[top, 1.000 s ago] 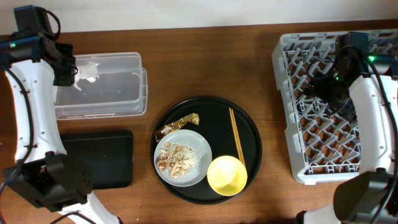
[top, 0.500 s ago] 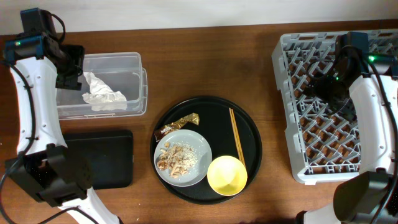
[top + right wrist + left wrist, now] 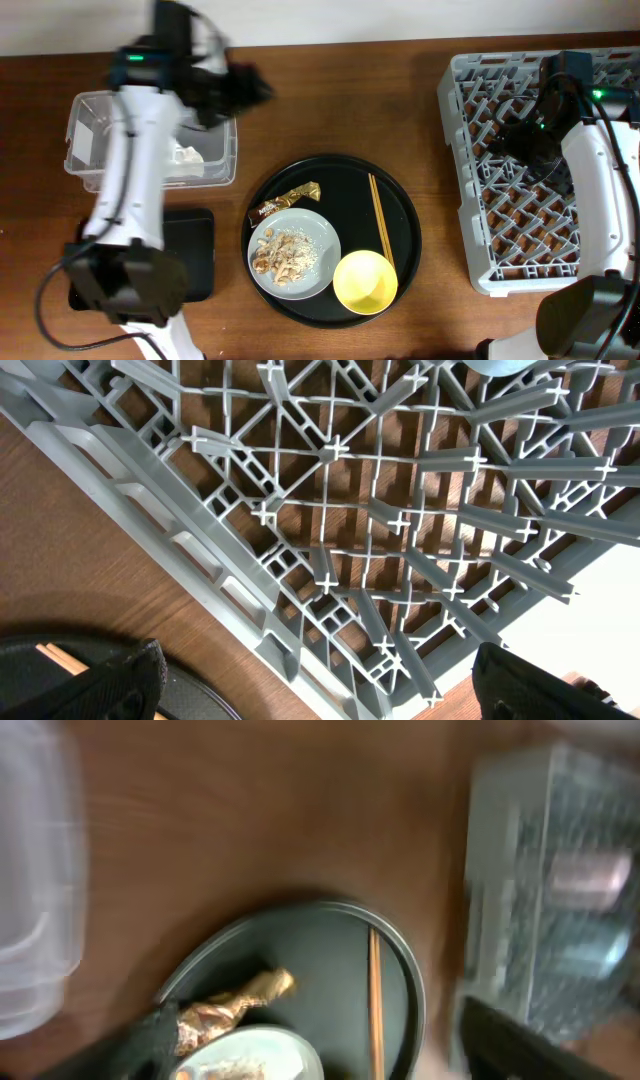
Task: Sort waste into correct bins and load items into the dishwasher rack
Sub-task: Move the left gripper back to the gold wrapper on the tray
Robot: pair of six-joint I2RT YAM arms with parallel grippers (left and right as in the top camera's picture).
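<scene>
Brown wood desk (image 3: 330,100), w/ the napkin (image 3: 186,155) lying in the clear tub (image 3: 90,110). Left pincer (image 3: 252,88) is spread wide, empty, blurry. Next pick is prob. the wrapper (image 3: 286,200): on the round tray (image 3: 345,190), closer to the robot than that pincer, long side slanted. Right pincer (image 3: 515,142), also spread, is far off over the rack (image 3: 470,250).
</scene>
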